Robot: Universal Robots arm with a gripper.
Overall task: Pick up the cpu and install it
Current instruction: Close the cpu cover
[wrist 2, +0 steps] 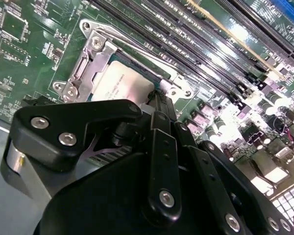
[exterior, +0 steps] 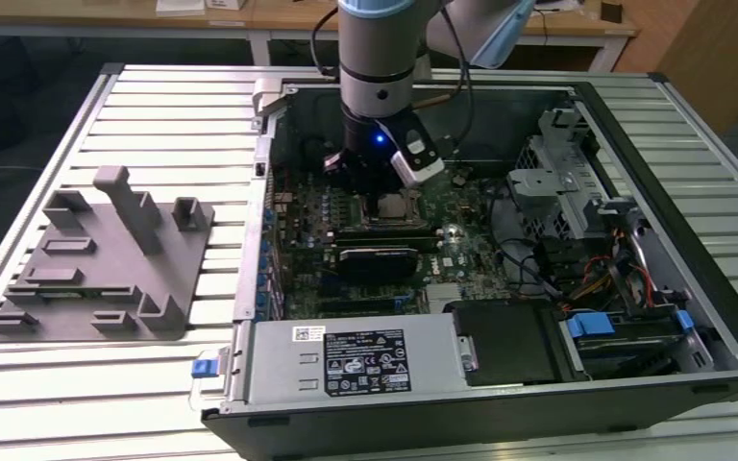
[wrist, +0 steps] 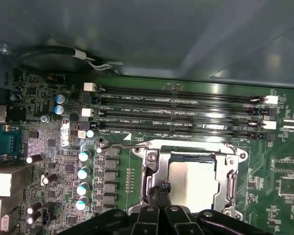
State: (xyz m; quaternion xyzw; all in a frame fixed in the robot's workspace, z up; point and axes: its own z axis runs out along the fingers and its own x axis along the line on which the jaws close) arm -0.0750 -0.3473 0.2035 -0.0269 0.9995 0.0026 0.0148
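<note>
- A robot arm [exterior: 382, 58] reached down into an open computer case [exterior: 498, 427] that lay on a slatted metal table [exterior: 151, 106].
- Its black gripper [exterior: 376, 178] hung low over the green motherboard [exterior: 472, 259], just above the processor socket.
- In both wrist views the fingertips [wrist: 161, 188] were drawn together, with nothing visibly held between them, at one edge of the cpu [wrist: 191, 178].
- The cpu [wrist 2: 122, 88], with its pale silver top, lay flat in the socket, bordered by the socket's metal frame [wrist: 149, 166].
- Four empty black memory slots [wrist: 176, 110] ran alongside the socket.
- On the exterior view's left, a grey plastic fixture [exterior: 100, 259] with upright posts stood on the table, well apart from the case.
</note>
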